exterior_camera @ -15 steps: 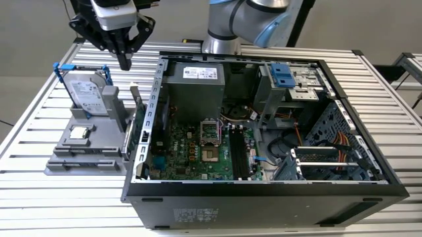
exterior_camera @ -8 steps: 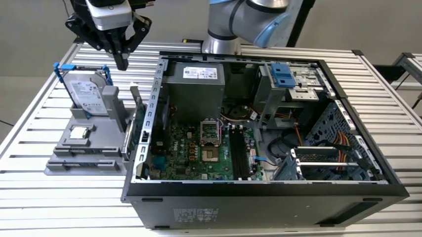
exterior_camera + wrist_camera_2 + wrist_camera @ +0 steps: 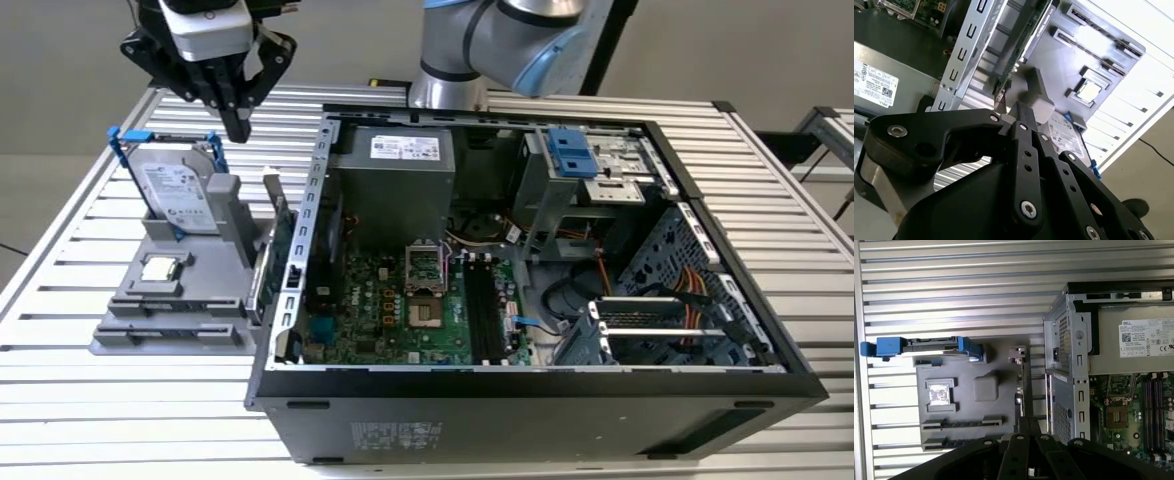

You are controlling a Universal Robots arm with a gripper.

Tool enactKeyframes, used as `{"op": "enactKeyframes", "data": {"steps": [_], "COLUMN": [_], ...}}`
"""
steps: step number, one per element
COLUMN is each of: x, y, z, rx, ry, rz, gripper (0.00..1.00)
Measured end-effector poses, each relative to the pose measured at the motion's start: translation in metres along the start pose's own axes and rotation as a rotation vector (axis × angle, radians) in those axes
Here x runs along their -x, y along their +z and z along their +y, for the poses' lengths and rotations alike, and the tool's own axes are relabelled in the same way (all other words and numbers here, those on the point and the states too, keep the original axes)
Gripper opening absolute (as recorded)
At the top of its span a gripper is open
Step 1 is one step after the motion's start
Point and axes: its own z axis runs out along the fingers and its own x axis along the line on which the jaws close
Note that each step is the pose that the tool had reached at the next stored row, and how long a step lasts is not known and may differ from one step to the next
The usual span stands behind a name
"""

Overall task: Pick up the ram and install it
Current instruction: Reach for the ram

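Pincer has its fingers pressed together and holds nothing. It hangs tips down over the far left corner of the bench, as the exterior view has it. It is above the gray holder, over the upper corner of the upright hard drive, and touches nothing.

The ram stands on its long edge in a long slot at the holder's front, as the exterior view has it. That puts it in front of the hard drive and the processor pocket. Its lower edge is sunk in the slot and hidden.

In the first wrist view the ram is edge-on, a thin line. The chips can't be made out. In the second wrist view the ram is a thin dark strip, with the pincer body blocking the holder below it.

The processor chip lies flat in its holder pocket. Black memory slots on the motherboard are partly shaded, so their contents are hard to tell.
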Motion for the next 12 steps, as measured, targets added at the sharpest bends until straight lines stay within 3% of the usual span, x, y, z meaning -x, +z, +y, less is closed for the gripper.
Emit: {"op": "enactKeyframes", "data": {"steps": [12], "x": [-0.0149], "y": [-0.0004], "z": [-0.0017], "rx": [0.0], "ry": [0.0], "rz": [0.0002], "gripper": [0.0]}}
